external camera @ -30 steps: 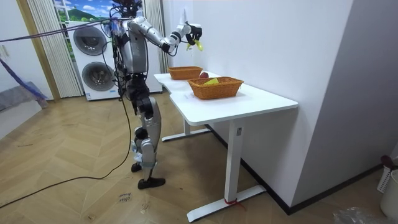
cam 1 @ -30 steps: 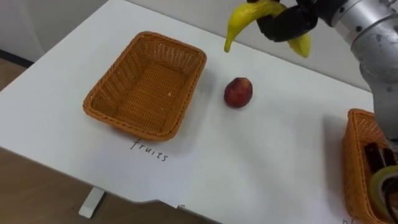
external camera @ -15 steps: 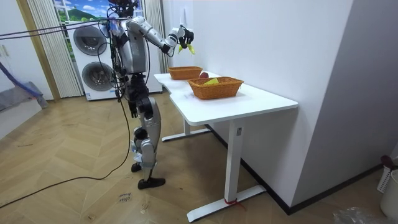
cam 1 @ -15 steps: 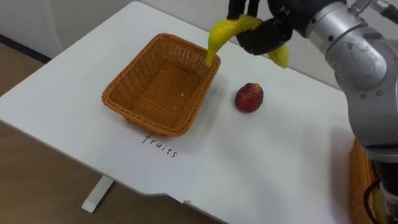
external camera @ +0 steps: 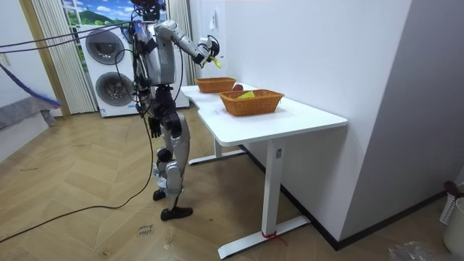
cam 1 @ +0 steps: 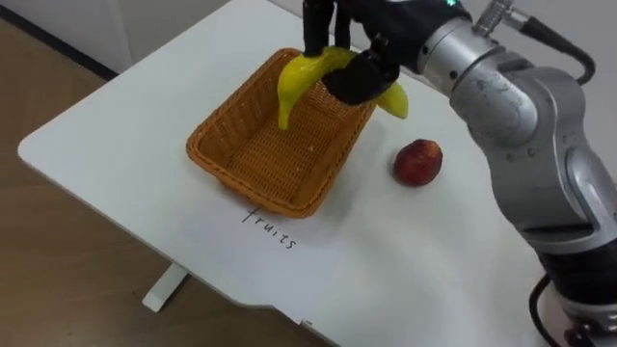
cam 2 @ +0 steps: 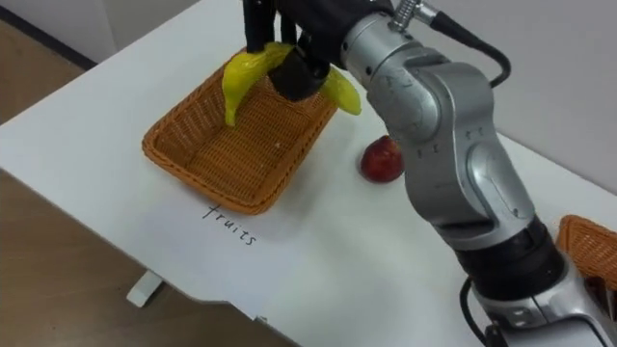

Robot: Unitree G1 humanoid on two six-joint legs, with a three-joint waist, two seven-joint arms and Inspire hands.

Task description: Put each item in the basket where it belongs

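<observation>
My right hand is shut on a yellow banana and holds it in the air over the far part of the empty wicker basket on the white table. The banana's long end points down into the basket without touching it. A red apple lies on the table just right of the basket, apart from it. In the room view I stand at the table's long side with the right arm raised, and my left hand hangs by my hip.
A handwritten label marks the table in front of the basket. A second wicker basket sits farther right on the table. The table's front edge runs close below, with wooden floor beyond it.
My right hand has carried the banana left and down, from above the apple to over the basket. The whole picture has also shifted as the camera moved.
</observation>
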